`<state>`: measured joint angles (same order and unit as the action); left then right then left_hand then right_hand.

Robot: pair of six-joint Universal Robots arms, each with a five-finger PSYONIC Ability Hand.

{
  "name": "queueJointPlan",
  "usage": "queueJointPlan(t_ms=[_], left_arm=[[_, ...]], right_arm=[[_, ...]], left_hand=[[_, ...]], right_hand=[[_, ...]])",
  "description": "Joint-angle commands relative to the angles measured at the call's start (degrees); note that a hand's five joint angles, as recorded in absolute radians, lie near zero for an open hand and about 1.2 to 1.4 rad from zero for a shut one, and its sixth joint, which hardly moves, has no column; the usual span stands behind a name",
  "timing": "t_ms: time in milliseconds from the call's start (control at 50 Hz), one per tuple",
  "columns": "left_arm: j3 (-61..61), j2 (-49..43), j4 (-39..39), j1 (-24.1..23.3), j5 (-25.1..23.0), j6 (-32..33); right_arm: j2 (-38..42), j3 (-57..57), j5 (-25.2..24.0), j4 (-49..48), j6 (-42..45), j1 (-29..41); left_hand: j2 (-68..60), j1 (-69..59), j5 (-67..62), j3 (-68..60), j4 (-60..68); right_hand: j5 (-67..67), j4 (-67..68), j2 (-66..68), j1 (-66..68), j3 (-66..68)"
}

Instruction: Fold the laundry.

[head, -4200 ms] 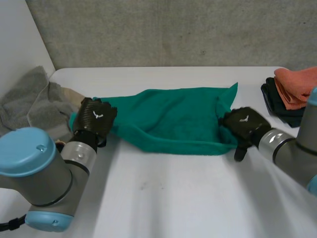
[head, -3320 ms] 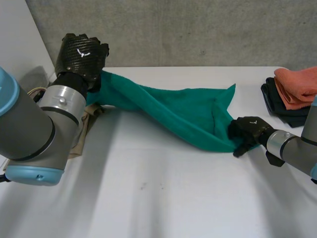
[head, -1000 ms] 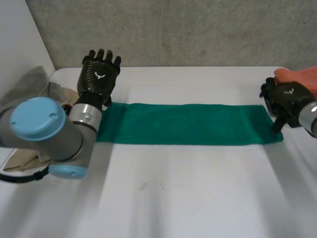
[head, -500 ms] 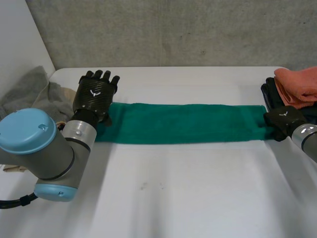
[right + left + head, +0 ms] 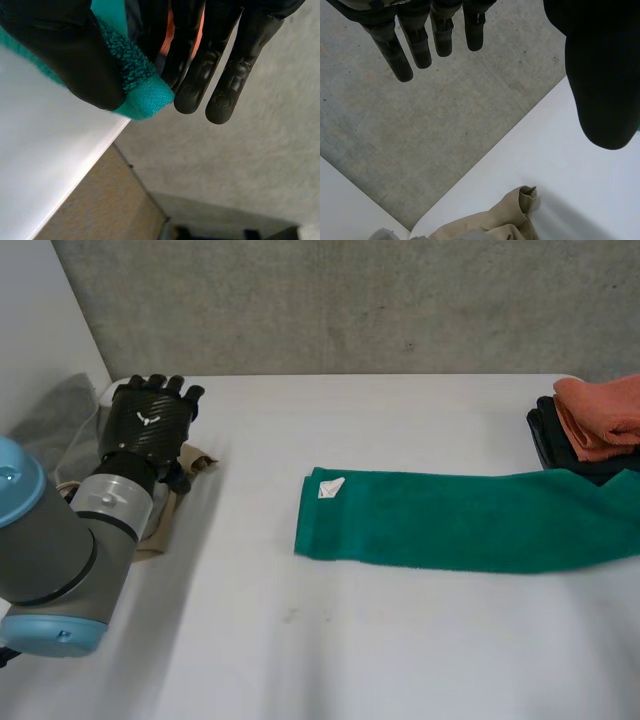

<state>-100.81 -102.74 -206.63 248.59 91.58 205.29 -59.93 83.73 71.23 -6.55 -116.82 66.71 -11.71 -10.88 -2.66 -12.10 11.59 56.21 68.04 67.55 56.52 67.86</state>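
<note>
Left hand point(image 5: 148, 425) straight-fingered, empty; right hand point(image 5: 65, 55) seemingly tight on green towel point(image 5: 460, 520) end.

White desk point(image 5: 400, 640), rough grey concrete wall point(image 5: 350, 300) close behind it, a pale smooth panel point(image 5: 40, 330) standing at its left end

To me the green towel point(image 5: 460, 530) reads as thick terry cloth with a fuzzy looped pile, on a smooth, matt white table point(image 5: 350, 660). The left hand point(image 5: 145, 425) has a woven carbon-fibre look with a slight sheen. The wall point(image 5: 350, 300) past the table's far edge is rough concrete.
</note>
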Motion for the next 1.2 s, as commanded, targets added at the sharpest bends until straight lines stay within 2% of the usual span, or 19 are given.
queueJointPlan(t_ms=[20,160,240,260,340,440,500,520,540,560,660,700,760,820,900,1040,1140,1160,1200], left_arm=[[-0.27,1.31,1.05,0.06,0.0,-0.33],[-0.18,1.66,1.14,-0.12,0.09,-1.65],[-0.18,1.93,1.14,-0.3,0.09,-2.0],[-0.18,1.93,1.14,-0.38,0.09,-2.08],[-0.18,1.75,1.14,-0.73,0.0,-2.0],[0.08,1.23,1.14,-1.17,-0.09,-2.0],[0.78,0.96,1.06,-2.14,-0.18,-1.82],[0.87,0.87,0.97,-2.4,-0.18,-1.74],[1.14,0.61,0.97,-2.67,-0.18,-1.56],[1.92,-0.26,0.79,-3.28,-0.26,-1.47],[7.02,-3.95,0.79,-6.36,0.09,-1.29],[9.38,-5.27,0.96,-7.5,0.09,-1.38],[11.76,-6.68,0.97,-9.78,0.26,-1.38],[13.17,-7.91,0.97,-11.45,0.35,-1.38],[14.5,-9.58,0.97,-13.83,0.44,-1.56],[14.94,-11.17,0.97,-15.5,0.62,-1.38],[14.76,-11.25,1.05,-15.59,0.62,-1.38],[14.59,-11.17,1.05,-15.59,0.53,-1.38],[14.41,-10.82,1.14,-15.59,0.53,-1.38]], right_arm=[[-2.82,-3.48,0.14,-0.65,-4.02,15.69],[-2.48,-6.65,-0.56,-4.78,-5.53,35.22],[2.17,-7.27,-2.84,-9.61,-5.44,45.86],[4.71,-7.79,-5.03,-11.62,-5.44,49.36],[10.95,-9.28,-8.99,-14.18,-5.35,55.88],[18.26,-12.01,-9.88,-14.28,-5.26,59.59],[19.5,-12.19,-9.62,-14.19,-5.0,59.86],[19.24,-12.19,-9.27,-14.19,-5.08,59.77],[18.45,-11.67,-8.92,-13.93,-5.87,59.42],[17.84,-11.32,-8.31,-13.84,-6.31,59.33],[7.91,-7.28,-3.04,-13.75,-18.51,56.09],[2.04,-4.74,-1.72,-13.23,-28.58,52.93],[-3.5,-0.7,-1.62,-10.34,-40.45,49.41],[-5.02,2.21,-1.88,-6.73,-46.55,45.98],[-4.85,6.35,-1.89,-2.16,-46.14,40.27],[-0.81,11.45,-1.01,-0.83,-33.4,32.17],[1.74,10.75,-0.3,-0.74,-28.82,30.85],[2.01,10.14,0.57,-0.74,-28.29,30.68],[1.92,9.52,1.63,-1.0,-28.29,30.67]], left_hand=[[1.71,0.88,2.66,2.1,-1.59],[1.71,0.88,2.66,2.1,-1.59],[1.71,0.88,2.66,2.1,-1.59],[1.71,0.88,2.66,2.1,-1.59],[1.71,0.88,2.66,2.1,-1.59],[1.71,0.88,2.66,2.1,-1.59],[1.71,0.88,2.66,2.1,-1.59],[1.71,0.88,2.66,2.1,-1.59],[1.71,0.88,2.66,2.1,-1.59],[1.71,0.88,2.66,2.1,-1.59],[1.66,0.84,2.61,2.05,-1.54],[1.66,0.84,2.61,2.05,-1.54],[1.49,0.67,2.44,1.88,-1.38],[1.49,0.67,2.44,1.88,-1.38],[1.49,0.67,2.44,1.88,-1.38],[1.49,0.67,2.44,1.88,-1.38],[1.49,0.67,2.44,1.88,-1.38],[1.49,0.67,2.44,1.88,-1.38],[1.49,0.67,2.44,1.88,-1.38]], right_hand=[[13.79,11.96,12.45,23.48,12.14],[13.79,11.96,12.45,23.48,12.14],[13.79,11.96,12.45,23.48,12.14],[13.79,11.96,12.45,23.48,12.14],[13.79,11.96,12.45,23.48,12.14],[13.79,11.96,12.45,23.48,12.14],[13.79,11.96,12.45,23.48,12.14],[2.03,0.19,0.69,11.72,0.37],[-40.72,-42.56,-42.06,-31.03,-42.37],[-56.21,-58.04,-57.55,-46.52,-57.86],[-56.21,-58.04,-57.55,-46.52,-57.86],[-56.21,-58.04,-57.55,-46.52,-57.86],[-56.21,-58.04,-57.55,-46.52,-57.86],[-56.21,-58.04,-57.55,-46.52,-57.86],[-56.21,-58.04,-57.55,-46.52,-57.86],[-54.8,-56.63,-56.14,-45.11,-56.45],[-29.61,-31.44,-30.94,-19.92,-31.26],[-6.24,-8.07,-7.57,3.46,-7.89],[13.72,11.88,12.38,23.41,12.07]])
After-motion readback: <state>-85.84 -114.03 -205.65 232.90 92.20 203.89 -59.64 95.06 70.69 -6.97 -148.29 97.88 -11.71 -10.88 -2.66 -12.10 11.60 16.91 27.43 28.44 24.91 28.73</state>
